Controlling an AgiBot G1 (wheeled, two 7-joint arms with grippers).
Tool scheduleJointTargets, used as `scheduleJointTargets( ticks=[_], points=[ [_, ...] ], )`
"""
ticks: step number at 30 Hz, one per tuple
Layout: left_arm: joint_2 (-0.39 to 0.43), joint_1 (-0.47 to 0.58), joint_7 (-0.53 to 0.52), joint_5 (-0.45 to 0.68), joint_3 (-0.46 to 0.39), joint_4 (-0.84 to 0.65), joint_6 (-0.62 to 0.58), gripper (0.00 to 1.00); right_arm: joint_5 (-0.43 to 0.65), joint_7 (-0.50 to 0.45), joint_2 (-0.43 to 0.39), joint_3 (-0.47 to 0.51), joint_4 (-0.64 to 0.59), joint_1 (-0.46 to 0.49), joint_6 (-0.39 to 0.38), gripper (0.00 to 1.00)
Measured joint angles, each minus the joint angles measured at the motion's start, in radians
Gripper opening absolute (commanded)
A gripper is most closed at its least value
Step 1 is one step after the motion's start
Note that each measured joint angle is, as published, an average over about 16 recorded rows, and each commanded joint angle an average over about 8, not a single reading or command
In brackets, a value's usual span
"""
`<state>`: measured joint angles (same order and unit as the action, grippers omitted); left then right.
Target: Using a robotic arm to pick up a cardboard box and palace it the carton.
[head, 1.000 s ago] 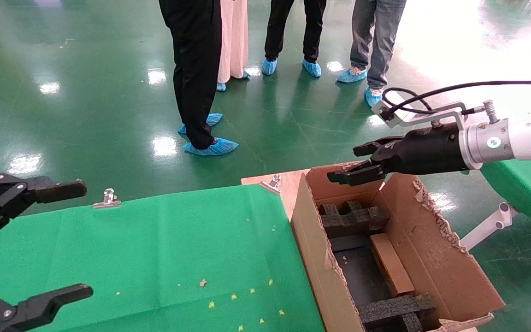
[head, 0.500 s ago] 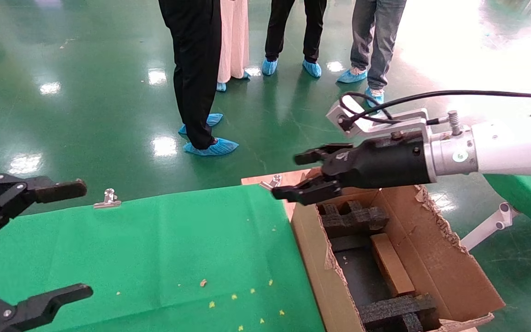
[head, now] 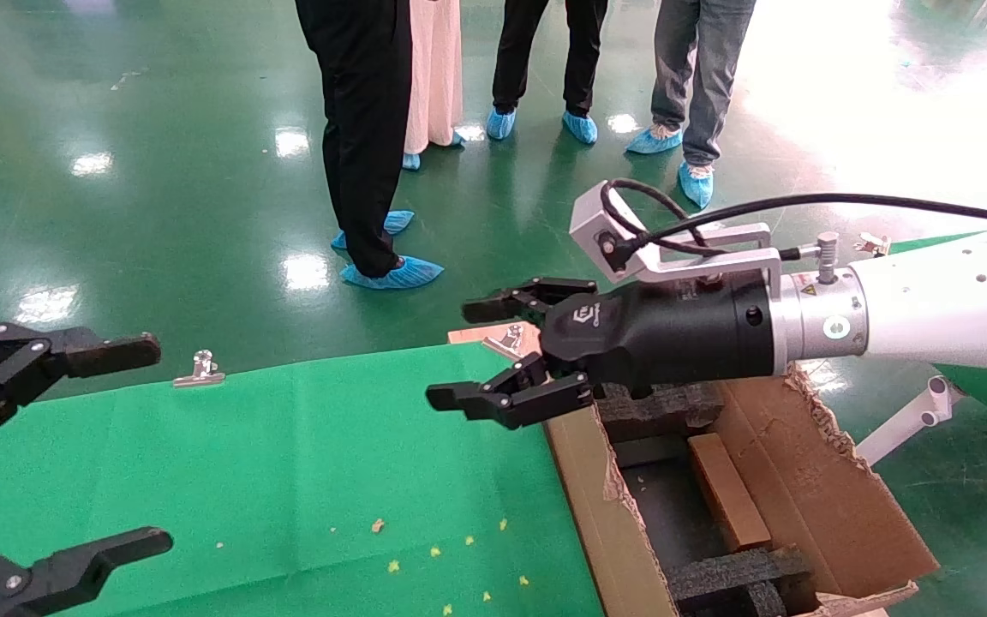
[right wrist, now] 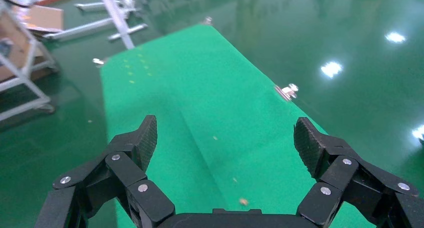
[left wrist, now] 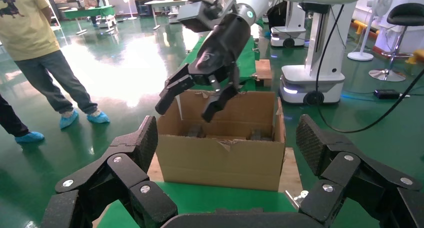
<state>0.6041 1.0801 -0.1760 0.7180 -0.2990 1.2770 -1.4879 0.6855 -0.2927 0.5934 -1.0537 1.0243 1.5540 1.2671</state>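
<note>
The small flat cardboard box [head: 725,501] lies inside the carton [head: 810,480], between black foam blocks [head: 656,411] at the far end and more at the near end. The white robotic arm's right gripper [head: 455,353] hangs open and empty, above the carton's left wall and the green table's edge, pointing left. The left wrist view shows that gripper [left wrist: 184,112] above the carton [left wrist: 220,163]. The right wrist view shows its fingers [right wrist: 144,138] spread wide over bare green cloth [right wrist: 200,88]. My left gripper [head: 151,446] is parked open at the lower left.
The green-clothed table [head: 314,463] carries small crumbs and two metal clips [head: 200,368] [head: 506,341] on its far edge. Several people [head: 365,128] stand on the green floor beyond. Another green table [head: 982,377] is at the right.
The right gripper has swung left from above the carton's far end to over the table edge, open and empty throughout. The left arm has not moved.
</note>
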Motion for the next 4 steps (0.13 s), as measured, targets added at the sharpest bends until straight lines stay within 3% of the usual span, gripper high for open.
scheduleJointTargets(
  ticks=[4],
  points=[
    [0.0, 0.0, 0.0, 0.0, 0.0, 0.0, 0.0, 1.0, 0.003, 0.008, 0.001, 0.057, 0.019, -0.035, 0.017, 1.0]
  ],
)
